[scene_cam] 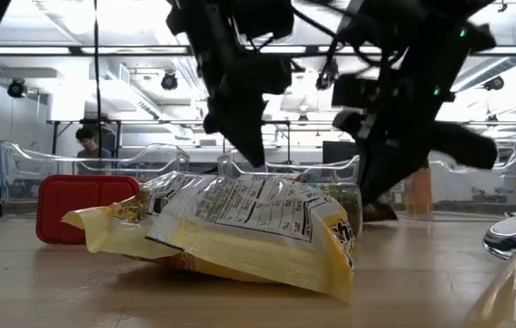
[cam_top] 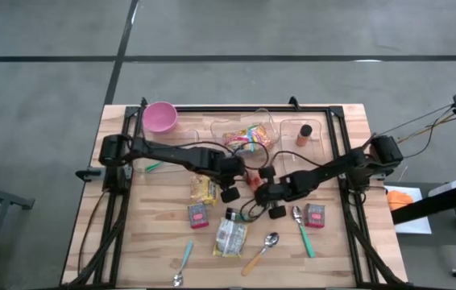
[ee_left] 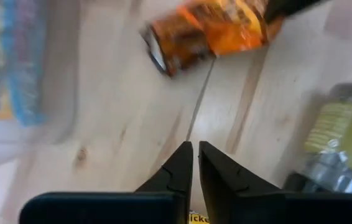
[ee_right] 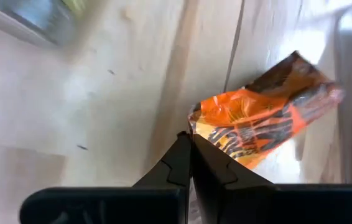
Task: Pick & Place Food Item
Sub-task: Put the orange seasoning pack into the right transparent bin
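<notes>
An orange snack packet (cam_top: 254,179) lies mid-table between my two grippers; it also shows in the left wrist view (ee_left: 210,34). My right gripper (ee_right: 189,146) is shut on it, reaching in from the table's right (cam_top: 263,188). My left gripper (ee_left: 196,165) hovers just left of the packet (cam_top: 230,184), shut with nothing between its fingers and pointing steeply down at bare wood. Three clear containers (cam_top: 248,129) stand at the far edge. My right gripper pinches the orange packet by the edge of one end (ee_right: 196,124) between its two fingers. The fingers slant down from the table's right side. The rest of the packet (ee_right: 269,121) stretches away beyond the fingertips; whether it is clear of the table I cannot tell.
A yellow chip bag (cam_top: 203,189) lies left of the grippers. Red packets (cam_top: 198,215), (cam_top: 315,215), a green-white bag (cam_top: 230,238), a small green-labelled jar (ee_left: 344,137), spoons (cam_top: 268,242) and a pink bowl (cam_top: 160,117) lie around.
</notes>
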You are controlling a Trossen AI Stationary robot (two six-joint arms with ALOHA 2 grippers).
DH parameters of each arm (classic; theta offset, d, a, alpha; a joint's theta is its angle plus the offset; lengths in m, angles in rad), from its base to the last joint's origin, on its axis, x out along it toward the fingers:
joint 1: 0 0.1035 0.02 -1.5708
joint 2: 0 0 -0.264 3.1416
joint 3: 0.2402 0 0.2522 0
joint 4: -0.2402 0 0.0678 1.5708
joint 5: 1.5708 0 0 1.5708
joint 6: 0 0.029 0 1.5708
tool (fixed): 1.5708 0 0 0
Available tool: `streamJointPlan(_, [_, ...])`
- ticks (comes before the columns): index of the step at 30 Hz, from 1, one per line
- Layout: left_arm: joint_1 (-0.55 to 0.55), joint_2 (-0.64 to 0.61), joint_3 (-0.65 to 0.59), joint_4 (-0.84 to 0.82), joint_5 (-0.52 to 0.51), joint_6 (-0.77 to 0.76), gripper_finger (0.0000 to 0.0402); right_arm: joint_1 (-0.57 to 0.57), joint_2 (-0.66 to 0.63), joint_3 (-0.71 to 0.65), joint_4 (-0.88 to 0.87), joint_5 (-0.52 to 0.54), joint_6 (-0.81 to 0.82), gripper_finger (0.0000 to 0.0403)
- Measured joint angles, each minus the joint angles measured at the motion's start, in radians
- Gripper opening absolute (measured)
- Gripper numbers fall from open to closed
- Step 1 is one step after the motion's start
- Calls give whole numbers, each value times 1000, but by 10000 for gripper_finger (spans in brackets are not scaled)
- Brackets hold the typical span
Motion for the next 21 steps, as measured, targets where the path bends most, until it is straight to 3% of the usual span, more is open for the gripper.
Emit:
streamJointPlan(11, [1,-181,-1,8,-22,3,40,37,-82,186,-177,13,234,7])
streamJointPlan(21, [0,-422,-8,-14,-180,2,40,2,-118,451,-537,29,493,7])
